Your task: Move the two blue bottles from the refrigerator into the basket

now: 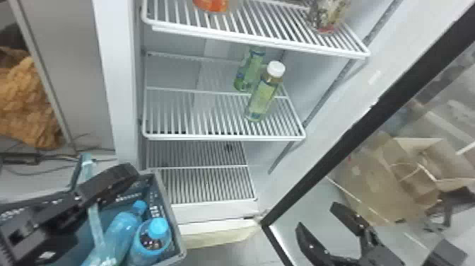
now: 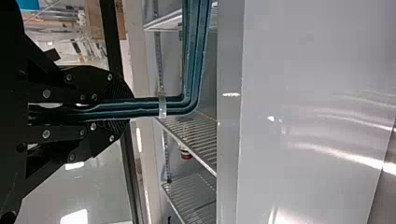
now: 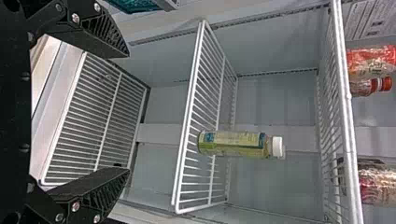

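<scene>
In the basket [image 1: 176, 229], translucent blue bottles [image 1: 118, 231]

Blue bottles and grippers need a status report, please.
Left gripper shut on basket handle; right gripper open, empty. Both blue bottles in basket. Nothing seen blocking.

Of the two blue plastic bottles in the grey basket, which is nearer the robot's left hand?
The left bottle in the head view, beside the teal handle that the left hand grips. The other bottle sits nearer the right wall of the basket.
</scene>
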